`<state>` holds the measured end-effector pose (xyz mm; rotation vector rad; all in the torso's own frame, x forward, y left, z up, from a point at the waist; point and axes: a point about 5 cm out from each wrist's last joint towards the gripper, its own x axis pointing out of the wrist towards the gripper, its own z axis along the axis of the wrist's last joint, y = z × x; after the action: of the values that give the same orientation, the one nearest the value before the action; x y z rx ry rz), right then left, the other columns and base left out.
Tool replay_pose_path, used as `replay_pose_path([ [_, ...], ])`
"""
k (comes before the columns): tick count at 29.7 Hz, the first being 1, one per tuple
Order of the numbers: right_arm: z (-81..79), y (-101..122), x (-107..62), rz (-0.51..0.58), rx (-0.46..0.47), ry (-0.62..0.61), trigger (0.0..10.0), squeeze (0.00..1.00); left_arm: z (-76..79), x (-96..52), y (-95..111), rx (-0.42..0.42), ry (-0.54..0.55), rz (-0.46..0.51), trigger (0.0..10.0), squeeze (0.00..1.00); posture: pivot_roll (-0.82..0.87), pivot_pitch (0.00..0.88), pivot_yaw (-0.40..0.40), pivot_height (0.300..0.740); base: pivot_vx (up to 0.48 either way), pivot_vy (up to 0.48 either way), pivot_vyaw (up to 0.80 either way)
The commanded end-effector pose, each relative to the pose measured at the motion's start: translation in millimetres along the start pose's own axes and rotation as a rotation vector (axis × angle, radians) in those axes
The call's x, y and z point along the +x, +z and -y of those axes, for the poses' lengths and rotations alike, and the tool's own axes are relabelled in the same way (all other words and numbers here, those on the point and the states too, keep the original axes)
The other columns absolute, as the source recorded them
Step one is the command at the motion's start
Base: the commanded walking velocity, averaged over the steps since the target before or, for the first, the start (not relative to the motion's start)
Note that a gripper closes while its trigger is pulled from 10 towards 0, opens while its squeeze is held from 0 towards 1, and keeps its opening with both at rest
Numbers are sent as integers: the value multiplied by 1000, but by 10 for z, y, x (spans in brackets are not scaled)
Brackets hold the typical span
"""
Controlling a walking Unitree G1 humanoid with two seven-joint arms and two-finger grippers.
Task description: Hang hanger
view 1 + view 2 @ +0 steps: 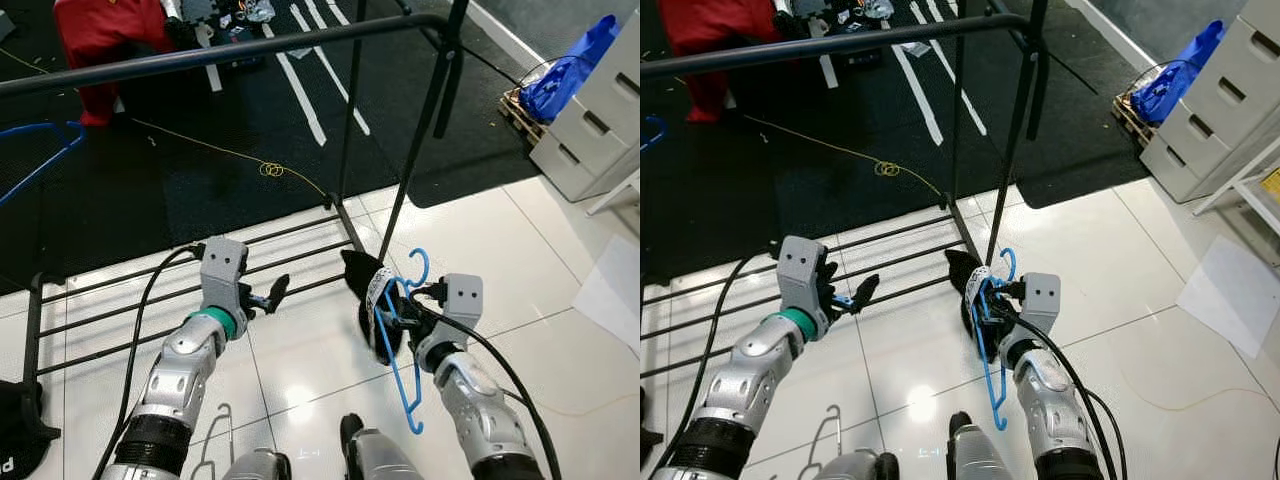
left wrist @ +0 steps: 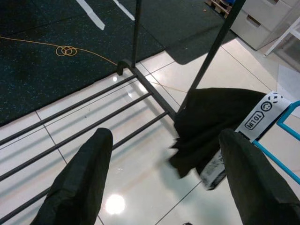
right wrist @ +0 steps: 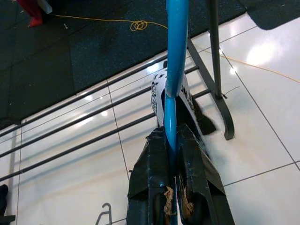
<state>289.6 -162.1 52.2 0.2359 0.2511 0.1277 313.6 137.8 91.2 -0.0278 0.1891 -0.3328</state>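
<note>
One blue hanger (image 1: 398, 340) pinched in the closed right claw (image 1: 385, 312), hook up, body hanging down toward the floor. Well above and ahead, the black rail (image 1: 220, 55). Left claw (image 1: 268, 297) spread open, empty, farther from the hanger.

Bright, even overhead light. The white floor (image 1: 300, 370) is glossy and throws back soft round glare spots, one just ahead of the robot's legs, more along the rack (image 1: 180, 290) base bars. The dark mat (image 1: 200, 150) stays dim and matte. Head views are sharp. In the wrist views the near fingers (image 2: 79, 183) are soft, slightly blurred.
</note>
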Motion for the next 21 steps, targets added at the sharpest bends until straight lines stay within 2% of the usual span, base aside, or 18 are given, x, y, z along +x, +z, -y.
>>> replay_pose_path([
  [1,23,-42,-20,-16,15,-5,10000,0,2,-24,-56,-6,-4,-23,10000,0,16,153,95,740,0,0,0],
  [9,12,-36,-14,-16,14,-1,10000,0,10,-15,-56,-7,-10,-25,10000,0,18,153,93,740,0,0,0],
  [21,-3,-43,-12,-17,15,5,10000,0,0,-26,-62,-10,-15,-29,10000,0,18,145,95,740,-290,0,0],
])
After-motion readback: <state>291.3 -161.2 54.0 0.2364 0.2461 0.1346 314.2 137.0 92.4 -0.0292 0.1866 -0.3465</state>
